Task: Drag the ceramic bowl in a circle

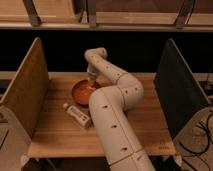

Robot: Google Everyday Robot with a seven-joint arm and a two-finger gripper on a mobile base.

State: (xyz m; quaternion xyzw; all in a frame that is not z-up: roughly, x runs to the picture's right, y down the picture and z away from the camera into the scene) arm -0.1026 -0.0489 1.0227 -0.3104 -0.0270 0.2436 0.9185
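Toward 10 o'clock on the counter (55, 136), the ceramic bowl (83, 92) has the clenched pincer (92, 80) at its 1 o'clock rim, so too wide a circle could knock the bottle (77, 115) lying near its 6 o'clock.

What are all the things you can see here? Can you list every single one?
ceramic bowl: one, orange-red, on the table, toward the back
bottle: one, pale, lying on its side in front of the bowl
table: one, light wood, centre
left panel: one, tan, table's left edge
right panel: one, dark, table's right edge
cables: several, dark, lower right
robot arm: one, white, reaching over the table
gripper: one, pale, at the bowl's far rim, fingers shut
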